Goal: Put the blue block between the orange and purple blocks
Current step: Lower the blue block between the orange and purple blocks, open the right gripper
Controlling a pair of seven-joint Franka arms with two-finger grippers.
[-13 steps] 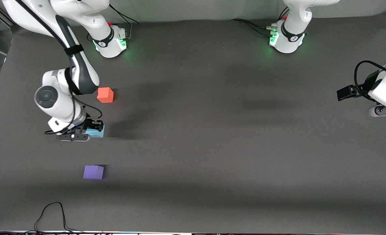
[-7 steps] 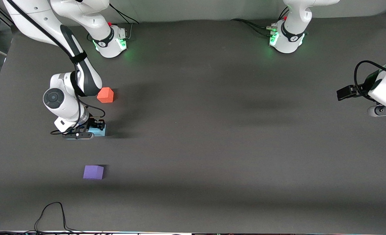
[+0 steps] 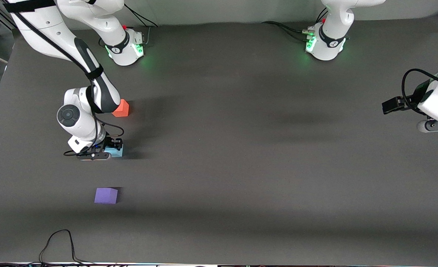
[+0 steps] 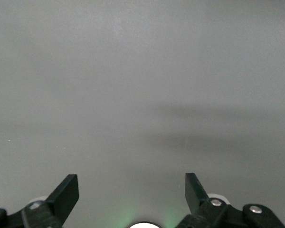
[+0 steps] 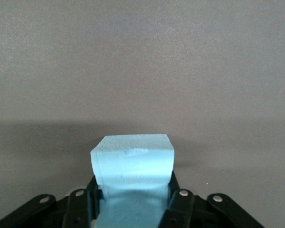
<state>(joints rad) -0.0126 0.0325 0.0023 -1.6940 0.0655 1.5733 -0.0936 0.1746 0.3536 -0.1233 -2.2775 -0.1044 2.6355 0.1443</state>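
Blue block (image 3: pixel 116 150) a cube, no long axis, pinched by right gripper (image 3: pixel 109 148); left gripper (image 4: pixel 131 190) waits, fingers spread

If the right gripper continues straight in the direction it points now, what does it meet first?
Probably the table. The right gripper, shut on the blue block, points down at bare tabletop between the orange block and the purple block. The height left is unclear.
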